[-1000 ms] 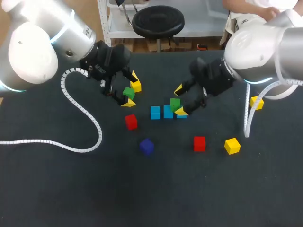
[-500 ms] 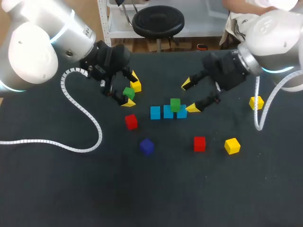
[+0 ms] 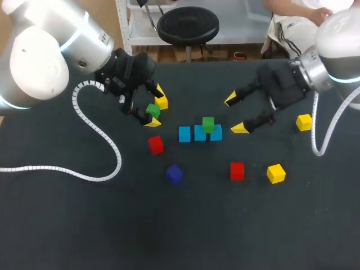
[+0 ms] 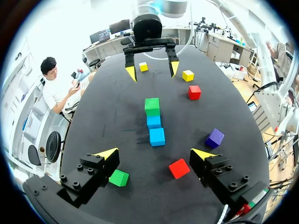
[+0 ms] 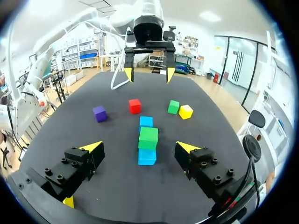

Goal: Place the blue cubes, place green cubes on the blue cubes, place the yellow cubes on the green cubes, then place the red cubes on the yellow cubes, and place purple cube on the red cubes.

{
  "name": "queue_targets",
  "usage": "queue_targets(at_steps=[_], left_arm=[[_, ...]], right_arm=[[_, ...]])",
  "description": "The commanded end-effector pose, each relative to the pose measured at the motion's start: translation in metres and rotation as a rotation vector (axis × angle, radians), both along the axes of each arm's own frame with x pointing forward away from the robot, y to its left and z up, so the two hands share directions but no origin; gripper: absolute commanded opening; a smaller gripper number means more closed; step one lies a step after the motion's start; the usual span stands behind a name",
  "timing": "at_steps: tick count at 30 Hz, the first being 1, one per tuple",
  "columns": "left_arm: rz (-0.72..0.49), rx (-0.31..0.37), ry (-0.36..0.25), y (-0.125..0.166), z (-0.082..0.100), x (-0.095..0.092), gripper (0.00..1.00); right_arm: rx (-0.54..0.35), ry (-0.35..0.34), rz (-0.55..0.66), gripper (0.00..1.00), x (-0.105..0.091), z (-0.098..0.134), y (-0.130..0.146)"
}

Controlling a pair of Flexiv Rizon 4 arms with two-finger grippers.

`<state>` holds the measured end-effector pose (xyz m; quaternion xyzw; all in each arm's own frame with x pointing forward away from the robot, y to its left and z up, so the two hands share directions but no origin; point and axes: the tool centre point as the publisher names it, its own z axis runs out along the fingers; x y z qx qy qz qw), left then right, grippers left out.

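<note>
**A:** Left gripper [image 3: 155, 106]?

**B:** Spread wide and gripping nothing. It hangs over the far left of the table [image 3: 84, 225]. A green cube [image 3: 152, 111] lies between its fingers, which stand too far apart to pinch it. A yellow cube [image 3: 162, 102] sits just beside that green one, on its far side.

**A:** And the right gripper [image 3: 235, 114]?

**B:** Also spread, also empty. It hangs just right of the blue cubes [image 3: 199, 133].

**A:** How do those lie?

**B:** Three of them, slightly apart, in a left-to-right row at mid-table. A second green cube [image 3: 208, 124] sits on top, toward the row's right end. I cannot tell which blue cube carries it.

**A:** The rest?

**B:** The left red cube [image 3: 156, 144] is just nearer than the row's left end, close under the left gripper. The purple cube [image 3: 174, 174] lies nearer again, a little to the right of it. The right red cube [image 3: 237, 170] is near and right of the row, with a near yellow cube [image 3: 275, 173] beside it on the right. A far yellow cube [image 3: 304, 122] lies well right, past the right gripper. A white cable [image 3: 95, 129] trails across the table's left side.
</note>
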<state>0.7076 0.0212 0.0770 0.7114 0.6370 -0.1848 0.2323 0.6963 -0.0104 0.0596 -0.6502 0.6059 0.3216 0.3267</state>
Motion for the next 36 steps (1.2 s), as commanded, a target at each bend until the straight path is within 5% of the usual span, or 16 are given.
queue_targets(at_steps=[1,36], left_arm=[[-0.004,0.001,0.003,0.000,0.000,0.002,1.00],[-0.004,0.001,0.003,0.000,0.000,0.002,1.00]], right_arm=[[0.013,0.002,0.008,1.00,0.003,0.002,-0.007],[-0.006,0.024,-0.049,1.00,0.003,0.018,-0.023]])
